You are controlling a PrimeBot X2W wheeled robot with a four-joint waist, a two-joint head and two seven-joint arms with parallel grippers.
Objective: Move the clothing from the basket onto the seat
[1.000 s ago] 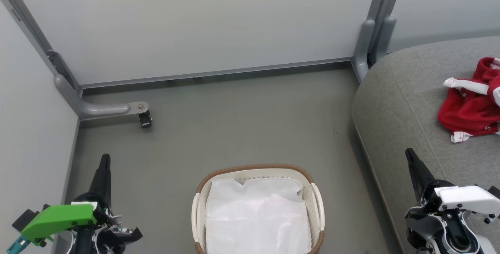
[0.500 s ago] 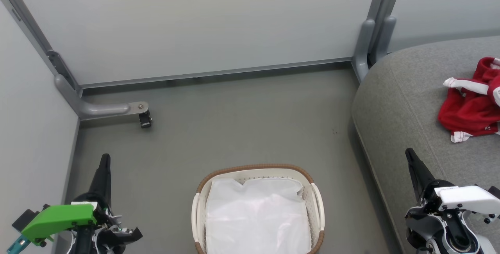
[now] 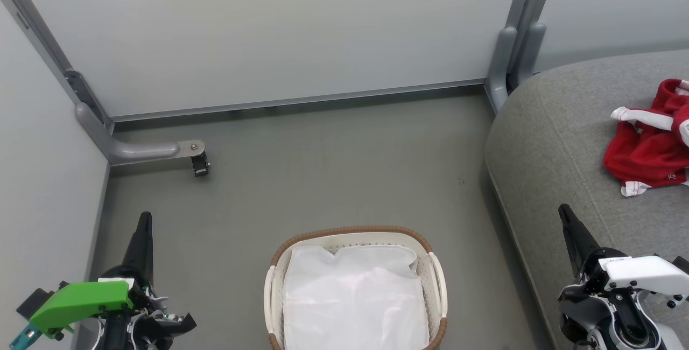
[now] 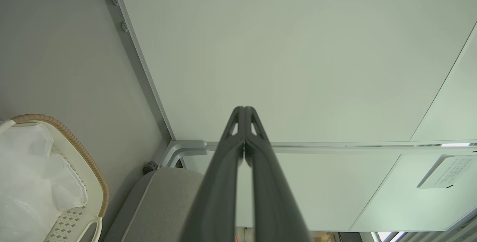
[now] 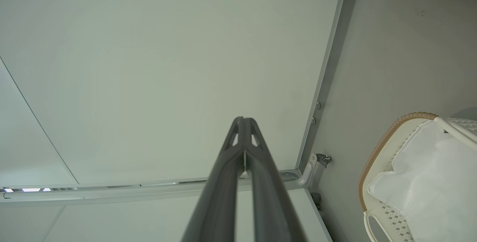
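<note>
The red clothing (image 3: 648,148) with white trim lies crumpled on the grey seat (image 3: 560,140) at the right of the head view. The cream basket (image 3: 437,280) with a brown rim stands on the floor at bottom centre, holding just its white liner (image 3: 352,296); it also shows in the left wrist view (image 4: 89,171) and right wrist view (image 5: 380,149). My left gripper (image 3: 144,219) is shut and empty at lower left, left of the basket. My right gripper (image 3: 564,211) is shut and empty at lower right, over the seat near its left edge. Both pairs of fingers (image 4: 244,113) (image 5: 244,123) are pressed together.
Pale partition walls (image 3: 280,32) close off the back and left. A grey metal foot with a small caster (image 3: 200,166) juts onto the floor at the left. Another grey post (image 3: 511,54) stands by the seat's back corner. Grey floor (image 3: 334,167) lies between the basket and the walls.
</note>
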